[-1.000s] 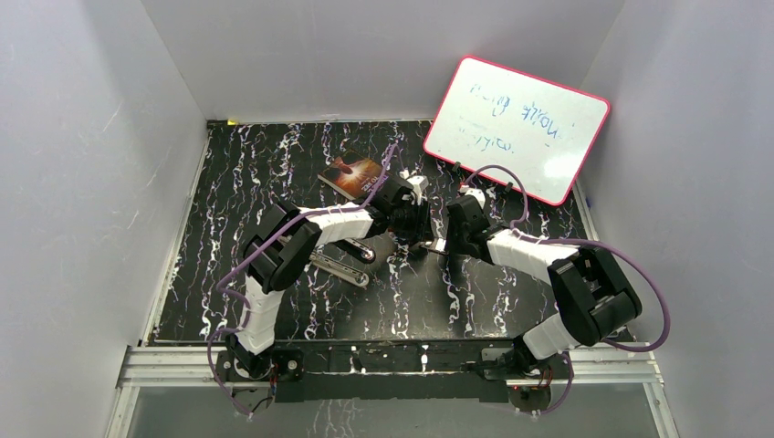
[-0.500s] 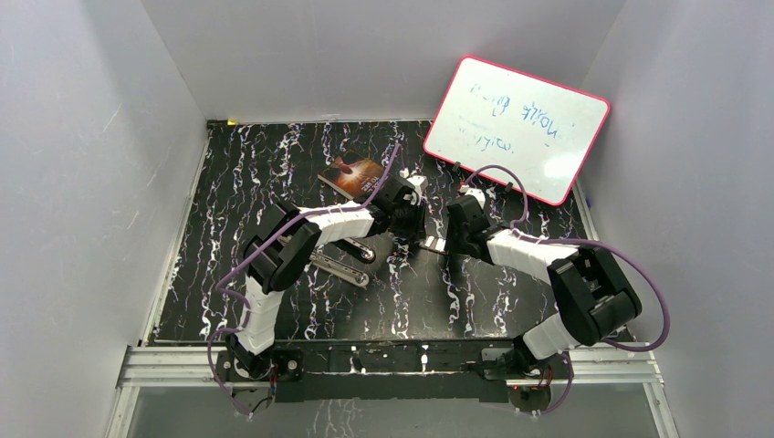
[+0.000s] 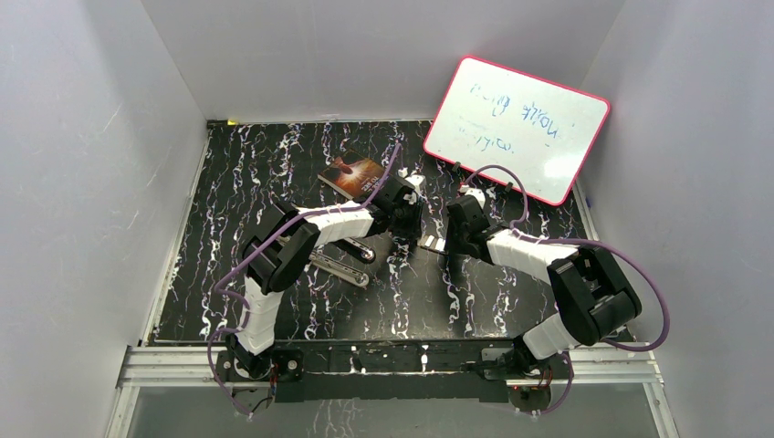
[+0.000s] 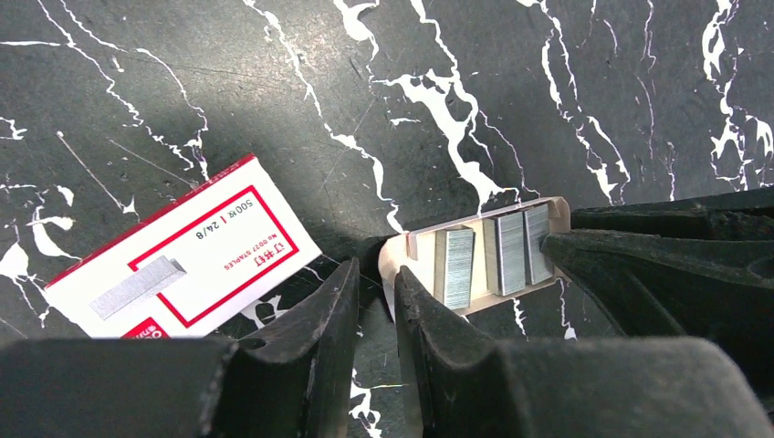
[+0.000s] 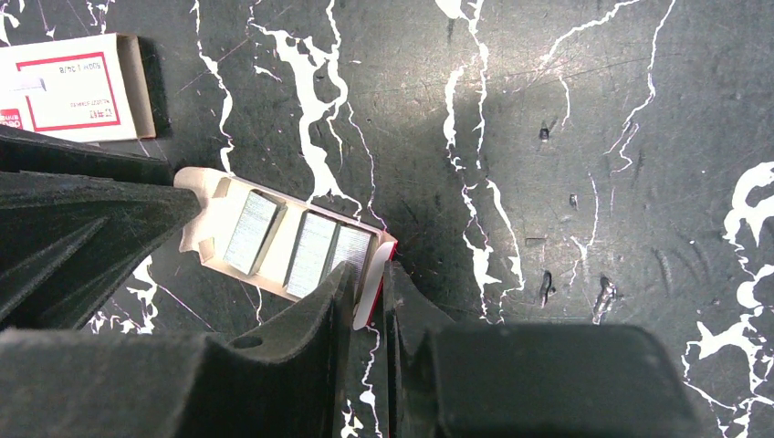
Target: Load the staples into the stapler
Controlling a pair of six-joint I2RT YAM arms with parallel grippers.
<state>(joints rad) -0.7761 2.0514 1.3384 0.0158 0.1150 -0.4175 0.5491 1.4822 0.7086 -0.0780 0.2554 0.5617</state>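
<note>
Room: white panel walls (image 3: 365,55) enclose the cell on three sides.
Desk (image 3: 237,182): black marble-look top with white veining; a metal rail (image 3: 392,365) along the near edge carries both arm bases.
Whiteboard (image 3: 517,128): pink-framed, tilted against the rear right corner; the faint writing is not legible.
Booklet (image 3: 350,174): brown cover, flat on the desk behind the left arm.
Stapler (image 3: 339,269): lies on the desk left of centre, partly under the left arm, well apart from the staples.
Staples (image 4: 509,254): three short silver strips side by side in a cream tray (image 4: 399,248), at mid-desk between the two arms.
Box sleeve (image 4: 183,255): white with red border, flat on the desk, just beside the tray's left end.
Right end effector (image 5: 367,274): clamped on the tray's right end wall.
Left end effector (image 4: 376,274): fingers close together at the tray's opposite end; cannot tell whether they pinch the wall.
</note>
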